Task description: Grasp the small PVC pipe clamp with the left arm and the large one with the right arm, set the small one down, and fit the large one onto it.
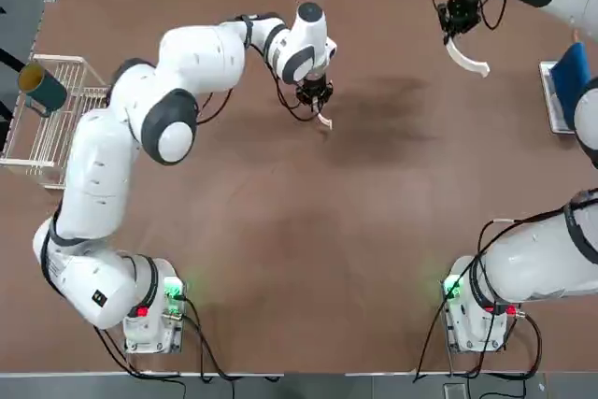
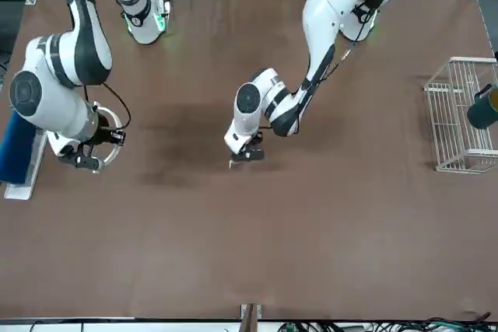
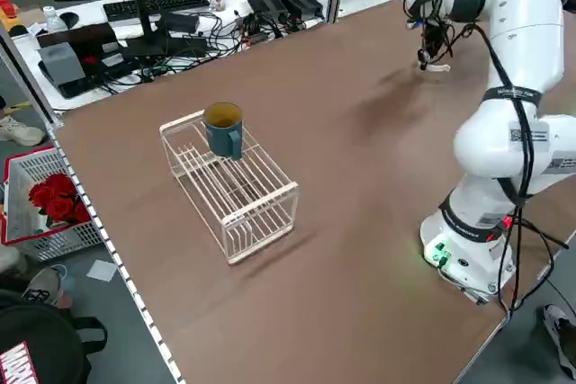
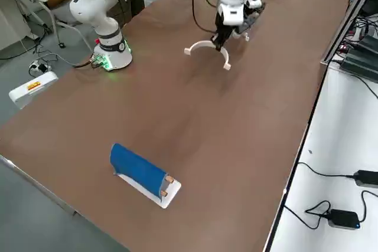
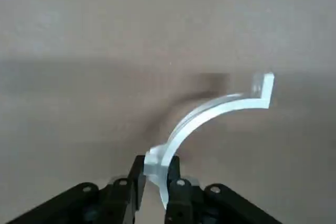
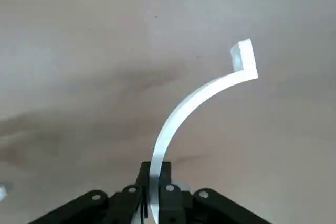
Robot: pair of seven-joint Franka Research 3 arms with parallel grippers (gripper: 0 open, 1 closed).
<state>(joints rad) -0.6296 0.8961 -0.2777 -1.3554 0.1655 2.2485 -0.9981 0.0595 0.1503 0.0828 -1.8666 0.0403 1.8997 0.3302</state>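
brown worktop (image 1: 280, 231) mostly bare. wire rack (image 1: 51, 119) at the robot's far left edge with a teal mug (image 1: 42, 89) on it; blue roll on a white plate (image 4: 142, 172) at the right edge. right pincer (image 1: 460, 27) clenched on the large one (image 1: 467, 58), raised at far right. left pincer (image 1: 316, 100) clenched on the small pvc pipe clamp (image 1: 324, 121), low at worktop centre. nothing lies between them.
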